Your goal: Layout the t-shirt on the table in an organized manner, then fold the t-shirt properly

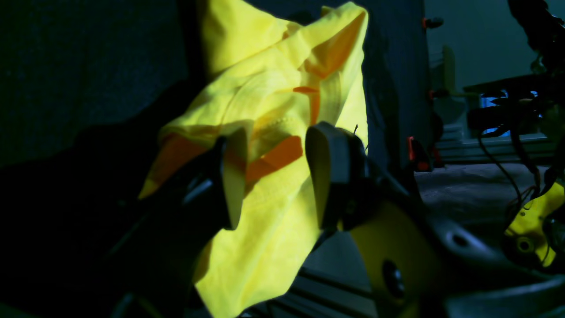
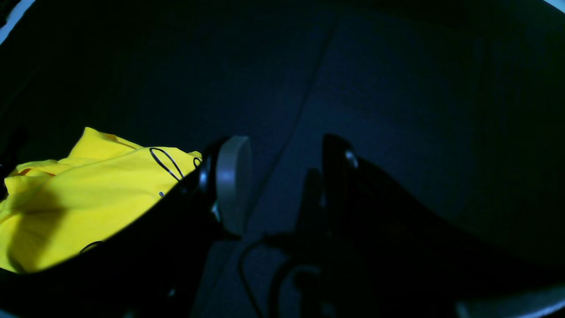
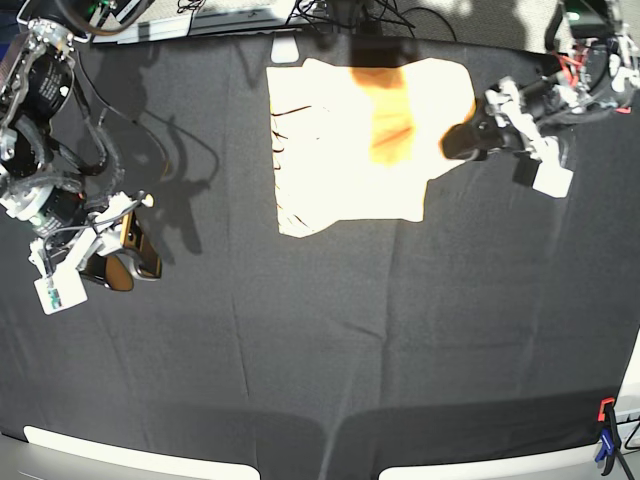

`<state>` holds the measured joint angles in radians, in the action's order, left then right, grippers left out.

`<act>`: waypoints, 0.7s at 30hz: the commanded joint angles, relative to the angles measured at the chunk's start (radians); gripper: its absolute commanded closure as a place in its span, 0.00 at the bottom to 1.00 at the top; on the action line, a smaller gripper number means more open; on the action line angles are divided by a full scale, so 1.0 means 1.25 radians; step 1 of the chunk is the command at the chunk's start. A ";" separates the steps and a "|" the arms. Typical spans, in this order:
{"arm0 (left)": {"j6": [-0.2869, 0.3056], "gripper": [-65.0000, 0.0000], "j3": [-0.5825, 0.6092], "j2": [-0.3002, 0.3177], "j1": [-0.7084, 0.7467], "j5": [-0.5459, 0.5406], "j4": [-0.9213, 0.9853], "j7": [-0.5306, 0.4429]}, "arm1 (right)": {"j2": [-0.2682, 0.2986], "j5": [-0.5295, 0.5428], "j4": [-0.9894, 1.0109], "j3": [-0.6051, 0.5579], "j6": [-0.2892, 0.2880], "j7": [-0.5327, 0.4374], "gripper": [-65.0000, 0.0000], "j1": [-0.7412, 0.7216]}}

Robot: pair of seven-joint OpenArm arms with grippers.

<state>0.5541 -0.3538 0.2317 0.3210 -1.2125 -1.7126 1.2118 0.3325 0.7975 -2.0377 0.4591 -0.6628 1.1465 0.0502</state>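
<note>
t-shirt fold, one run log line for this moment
t-shirt: folded, far side of table | left claw: open, at shirt's edge, no grip | right claw: open, empty, away from shirt

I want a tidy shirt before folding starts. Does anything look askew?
Yes. The t-shirt lies bunched at the table's far edge, with an orange inner layer showing in a band and folds rumpled by the open left gripper.

T-shirt: thin soft cloth, matt, creased w/ orange folds. Table: matt black cloth cover, slightly wrinkled. Left gripper pads: smooth matt plastic, dark housing.
</note>
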 commanded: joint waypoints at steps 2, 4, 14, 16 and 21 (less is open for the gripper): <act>0.005 0.65 -0.003 0.005 -0.004 -0.015 -0.012 -0.012 | 0.011 0.015 -0.014 0.003 -0.006 -0.020 0.60 -0.011; 0.002 0.65 -0.003 0.005 -0.004 -0.014 -0.012 -0.017 | 0.011 0.015 -0.014 0.003 -0.006 -0.020 0.60 -0.011; -0.025 0.65 -0.003 0.006 0.019 0.070 -0.012 -0.025 | 0.011 0.015 -0.014 0.003 -0.006 -0.020 0.60 -0.011; -0.025 0.65 -0.003 0.005 0.025 0.064 -0.012 -0.035 | 0.011 0.015 -0.014 0.003 -0.006 -0.020 0.60 -0.011; -0.038 0.65 -0.002 -0.005 0.018 0.062 -0.012 -0.081 | 0.011 0.015 -0.014 0.003 -0.006 -0.023 0.60 -0.011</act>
<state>0.4961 -0.3538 0.2211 0.3416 -1.1072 -1.7115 1.1202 0.3325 0.7975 -2.0377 0.4591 -0.6628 1.1465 0.0498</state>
